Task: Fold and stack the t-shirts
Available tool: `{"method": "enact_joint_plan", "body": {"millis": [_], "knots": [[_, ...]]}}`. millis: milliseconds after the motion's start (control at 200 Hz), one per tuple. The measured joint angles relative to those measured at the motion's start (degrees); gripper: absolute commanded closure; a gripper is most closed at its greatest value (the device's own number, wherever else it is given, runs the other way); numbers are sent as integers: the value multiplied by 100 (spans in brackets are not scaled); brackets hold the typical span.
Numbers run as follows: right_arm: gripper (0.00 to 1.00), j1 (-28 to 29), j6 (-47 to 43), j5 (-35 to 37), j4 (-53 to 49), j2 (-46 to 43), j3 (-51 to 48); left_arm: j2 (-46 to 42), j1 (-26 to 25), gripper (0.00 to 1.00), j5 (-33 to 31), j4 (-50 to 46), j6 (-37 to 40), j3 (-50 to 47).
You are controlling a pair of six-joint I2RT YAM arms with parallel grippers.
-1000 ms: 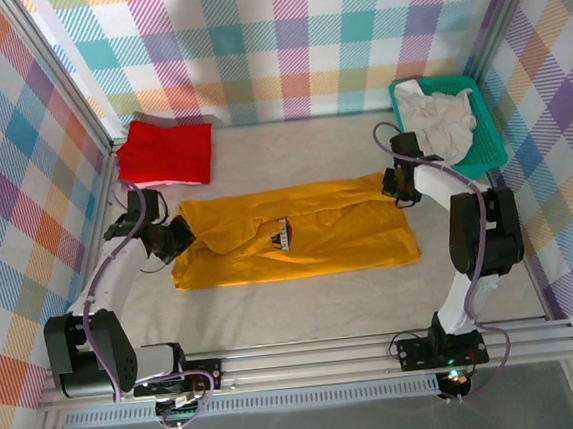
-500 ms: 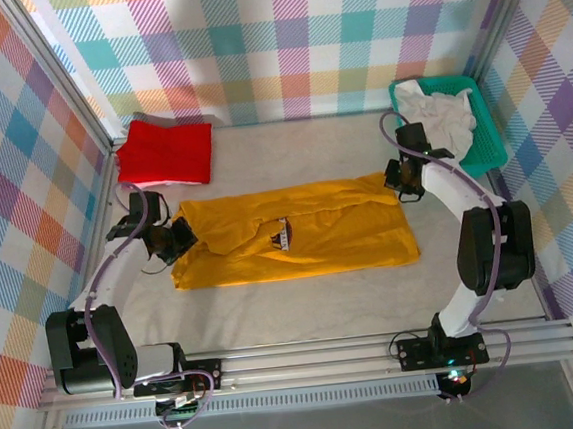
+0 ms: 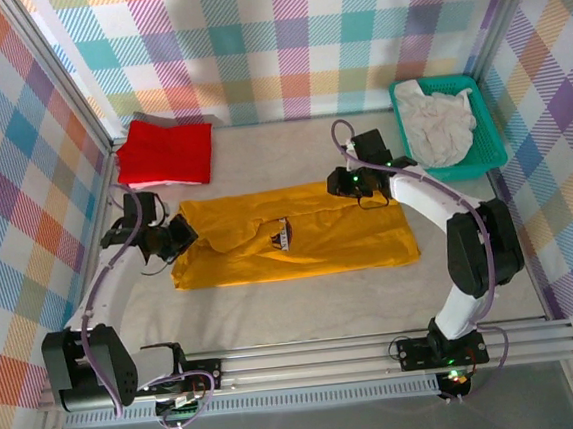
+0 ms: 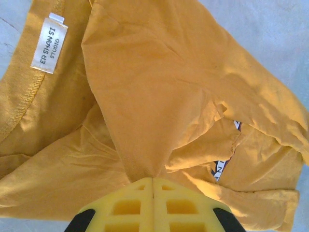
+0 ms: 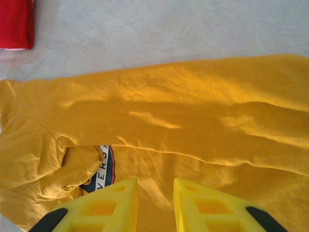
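The mustard-yellow t-shirt (image 3: 298, 235) lies spread lengthwise across the table's middle, its far long edge folded over. In the left wrist view my left gripper (image 4: 153, 179) is shut on a pinched fold of the yellow t-shirt (image 4: 159, 87), near its neck label (image 4: 48, 43). It sits at the shirt's left end (image 3: 173, 236). My right gripper (image 3: 349, 183) hovers over the shirt's far edge, right of middle. Its jaws (image 5: 155, 186) stand open above the yellow cloth (image 5: 193, 121), nothing between them, beside the logo (image 5: 101, 175). The red t-shirt (image 3: 167, 151) lies folded at the far left.
A teal mesh basket (image 3: 487, 147) at the far right holds the crumpled off-white t-shirt (image 3: 439, 119). Plaid walls close in the table on three sides. Bare grey tabletop (image 3: 304, 298) stretches between the yellow shirt and the arm bases.
My right gripper has swung left from the shirt's far right corner near the basket to above its far edge. The left gripper holds its pinch and has barely moved.
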Motion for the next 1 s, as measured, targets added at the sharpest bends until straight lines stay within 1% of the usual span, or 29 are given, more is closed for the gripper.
{"method": "enact_joint_plan", "body": {"millis": [115,130,155,165,240,260,315,345,410,450,485,530,595,630,700,810,885,1000], "knots": [[73,0,-83,2,87,-2,0,-184,0,99,-149,20,-39,-343],[73,0,-85,2,92,-2,0,-195,0,96,-155,15,-44,-407],[73,0,-94,4,98,-2,0,-201,0,84,-188,2,-61,-505],[73,0,-96,4,101,-2,0,-201,0,82,-203,-2,-59,-544],[73,0,-114,7,109,-2,-4,-201,2,75,-323,-22,-160,-791],[72,0,-116,7,111,-2,-4,-203,2,72,-352,-31,-142,-835],[72,0,-129,4,122,-2,-4,-208,0,58,-448,-44,-221,-925],[72,0,-131,4,125,-2,-4,-236,-2,55,-542,-52,-229,-946],[72,0,-131,4,129,-2,-4,-463,-55,53,-828,-83,-260,-960],[72,0,-131,4,131,-2,-4,-734,-107,50,-1049,-90,-282,-957],[72,0,-131,2,138,-2,-4,-990,-192,50,-1231,-96,-299,-946],[72,0,-129,2,142,-2,-4,-1246,-350,52,-1379,-107,-299,-901],[71,0,-127,2,142,-2,-4,-1314,-586,58,-1440,-122,-306,-750],[71,0,-127,2,146,-2,-4,-1224,-697,59,-1425,-79,-345,-662],[71,0,-125,2,173,-2,-7,-938,-909,56,-1368,173,-433,-640],[71,7,-105,2,256,-2,-9,-321,-1305,54,-1233,748,-654,-977],[71,17,-101,2,304,-2,-11,114,-1451,52,-1060,981,-734,-1054],[71,44,-101,0,339,-2,-24,942,-1705,51,-914,1115,-699,-675]]}}
